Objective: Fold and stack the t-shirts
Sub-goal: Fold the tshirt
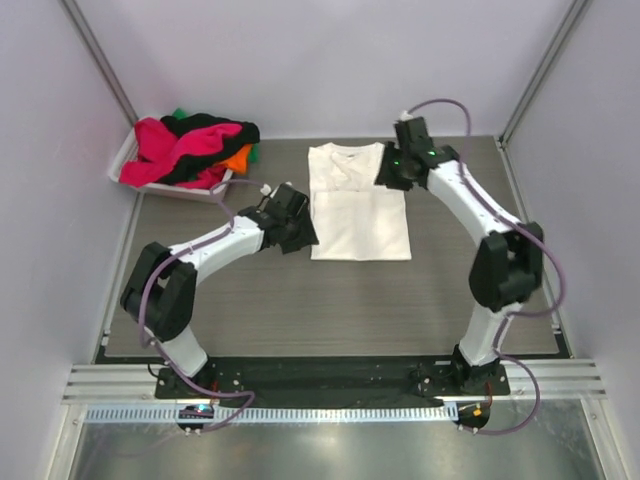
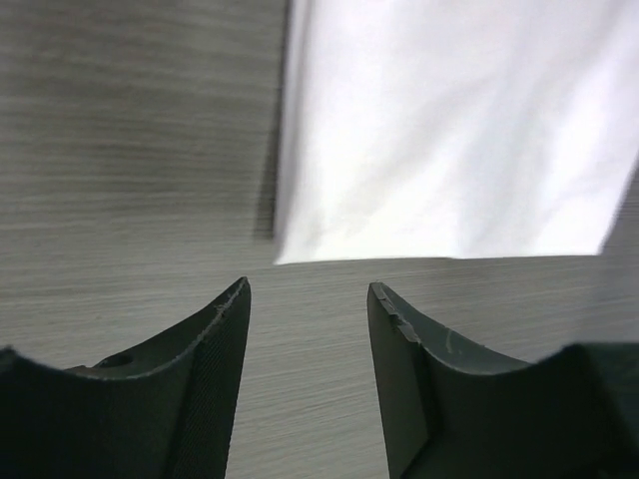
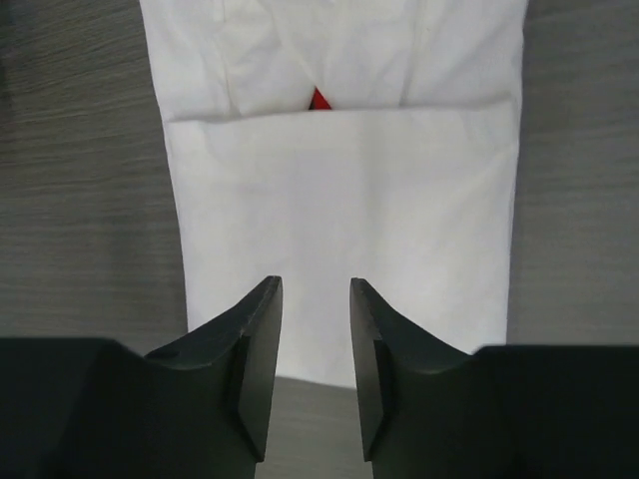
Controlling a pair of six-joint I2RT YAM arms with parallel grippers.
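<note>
**Table** (image 1: 300, 310): grey wood-grain, carrying one garment and a bin.

**White t-shirt** (image 1: 358, 215): lies flat toward 12 o'clock of the table's middle. Its sides are turned in to make a tidy upright rectangle, with the collar at the far end. A cross fold edge runs over it, and in the right wrist view a red sliver of print (image 3: 318, 99) peeks out at that edge. Judged partly folded; a further halving looks likely to be needed.

**White plastic bin** (image 1: 125, 160): at 10 o'clock, heaped with loose tees: magenta-pink (image 1: 170, 150), black (image 1: 225, 130), orange (image 1: 238, 158) and a trace of green (image 1: 178, 114). None is folded.

**Left arm** (image 1: 230, 240): reaches to the shirt's 9 o'clock edge. The left jaws are spread with bare table between them, just beside the shirt's corner, pinching nothing.

**Right arm** (image 1: 460, 195): reaches to the shirt's 1 o'clock corner. The right jaws are parted by a narrow gap above the cloth, gripping nothing.

**Progress**: early. One shirt is under way, no stack is begun, and the binned tees remain.
</note>
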